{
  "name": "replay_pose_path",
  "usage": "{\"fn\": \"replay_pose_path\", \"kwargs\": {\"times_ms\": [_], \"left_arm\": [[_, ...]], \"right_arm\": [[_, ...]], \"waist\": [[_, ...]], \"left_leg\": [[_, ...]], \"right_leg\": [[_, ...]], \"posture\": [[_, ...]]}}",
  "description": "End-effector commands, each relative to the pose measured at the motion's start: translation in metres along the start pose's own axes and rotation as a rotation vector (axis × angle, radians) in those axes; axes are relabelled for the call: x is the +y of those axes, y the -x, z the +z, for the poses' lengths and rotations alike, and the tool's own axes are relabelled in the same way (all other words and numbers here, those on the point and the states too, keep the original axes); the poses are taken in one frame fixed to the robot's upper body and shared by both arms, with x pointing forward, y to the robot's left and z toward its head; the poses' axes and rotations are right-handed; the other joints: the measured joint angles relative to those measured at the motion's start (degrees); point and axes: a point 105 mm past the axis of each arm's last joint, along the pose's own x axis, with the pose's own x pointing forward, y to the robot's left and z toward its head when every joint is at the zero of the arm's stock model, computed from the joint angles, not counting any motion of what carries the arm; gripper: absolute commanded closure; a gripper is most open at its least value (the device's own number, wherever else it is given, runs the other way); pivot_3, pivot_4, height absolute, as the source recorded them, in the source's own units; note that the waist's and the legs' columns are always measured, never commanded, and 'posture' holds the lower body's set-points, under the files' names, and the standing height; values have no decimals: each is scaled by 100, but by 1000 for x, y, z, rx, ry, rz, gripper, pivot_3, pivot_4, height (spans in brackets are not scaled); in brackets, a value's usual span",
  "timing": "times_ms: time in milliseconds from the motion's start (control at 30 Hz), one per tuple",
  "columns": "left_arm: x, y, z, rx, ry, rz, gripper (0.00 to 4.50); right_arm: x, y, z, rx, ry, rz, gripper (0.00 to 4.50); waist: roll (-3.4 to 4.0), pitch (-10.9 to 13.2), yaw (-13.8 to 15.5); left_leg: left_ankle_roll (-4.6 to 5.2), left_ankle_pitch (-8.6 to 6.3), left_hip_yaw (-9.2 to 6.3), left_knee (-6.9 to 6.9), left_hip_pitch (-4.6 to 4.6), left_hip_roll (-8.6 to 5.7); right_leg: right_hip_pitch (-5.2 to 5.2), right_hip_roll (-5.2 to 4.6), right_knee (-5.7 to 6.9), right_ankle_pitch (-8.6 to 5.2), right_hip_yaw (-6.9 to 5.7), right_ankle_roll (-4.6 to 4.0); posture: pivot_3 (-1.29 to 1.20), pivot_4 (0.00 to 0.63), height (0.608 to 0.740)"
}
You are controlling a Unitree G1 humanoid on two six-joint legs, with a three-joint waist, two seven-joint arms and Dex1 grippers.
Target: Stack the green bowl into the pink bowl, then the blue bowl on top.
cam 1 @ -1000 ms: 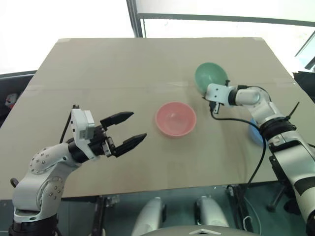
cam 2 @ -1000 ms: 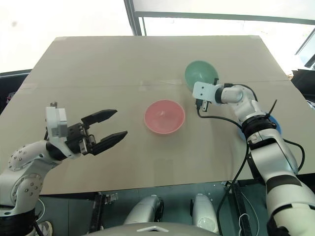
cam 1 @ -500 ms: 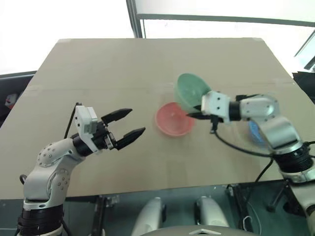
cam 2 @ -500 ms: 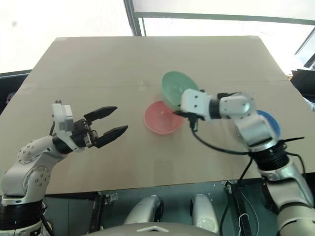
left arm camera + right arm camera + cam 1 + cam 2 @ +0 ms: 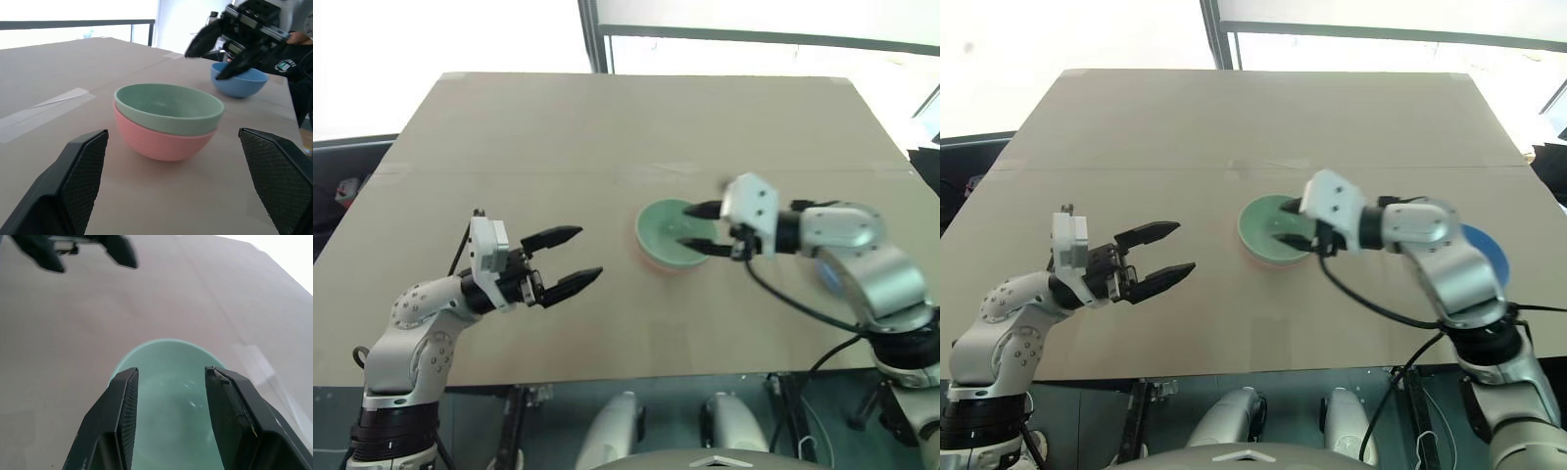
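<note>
Green bowl (image 5: 168, 107) is sitting nested inside the pink bowl (image 5: 156, 142) near the middle of the table (image 5: 607, 127), so the first half of the stack looks done. Right gripper (image 5: 697, 228) is hanging just over the green bowl's rim on the side facing the blue bowl, its fingers (image 5: 122, 416) parted, with the rim showing between them and no clamp on it that I can see. Blue bowl (image 5: 1489, 250) is standing well apart from the pink bowl, on the robot's right, so the coming move is turning on that direction: the right arm is plainly the nearer one. Being round, the blue bowl is offering no long axis to line up with. Left gripper (image 5: 566, 259) is waiting on the opposite side of the pink bowl, jaws spread wide and carrying nothing. In the head views the right forearm is covering most of the blue bowl, leaving its rim hard to judge.
</note>
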Motion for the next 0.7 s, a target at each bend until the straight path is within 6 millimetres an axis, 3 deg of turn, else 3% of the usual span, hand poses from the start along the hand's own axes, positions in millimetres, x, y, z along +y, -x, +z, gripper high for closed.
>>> {"fn": "replay_pose_path", "kwargs": {"times_ms": [33, 133, 300, 600, 700], "left_arm": [[-19, -11, 10, -10, -34, -213, 0], [-20, -26, 8, -14, -48, -317, 0], [-17, -47, 13, -46, -78, -400, 0], [-21, -52, 15, -50, -73, -448, 0], [-21, -51, 15, -45, -72, -448, 0]], "right_arm": [[-31, 59, -31, 186, -67, -282, 2210], [-31, 95, -71, 394, -114, -402, 2210], [-21, 116, -95, 519, -285, -530, 2210], [-6, 111, -126, 586, -522, -602, 2210], [-5, 109, -133, 599, -548, -593, 2864]], "waist": [[-1, -1, 55], [6, -1, 111], [5, -3, 43], [-6, -10, 6], [-6, -10, 12]], "left_leg": [[0, 0, -3, 1, -2, -1], [1, 0, 12, 1, -1, -6], [-2, 3, 41, 7, 6, 6], [1, 4, 34, 9, 3, 4], [3, 4, 28, 10, 3, -1]], "right_leg": [[2, 0, 0, 0, -2, 0], [3, -3, -4, 0, 6, 0], [12, 6, -1, 0, 20, 0], [7, 6, -2, 0, 22, 0], [6, 3, -2, 0, 21, 0]], "posture": [[0, 150, 740], [0, 150, 740], [0, 150, 740], [0, 150, 740], [0, 150, 740]]}}
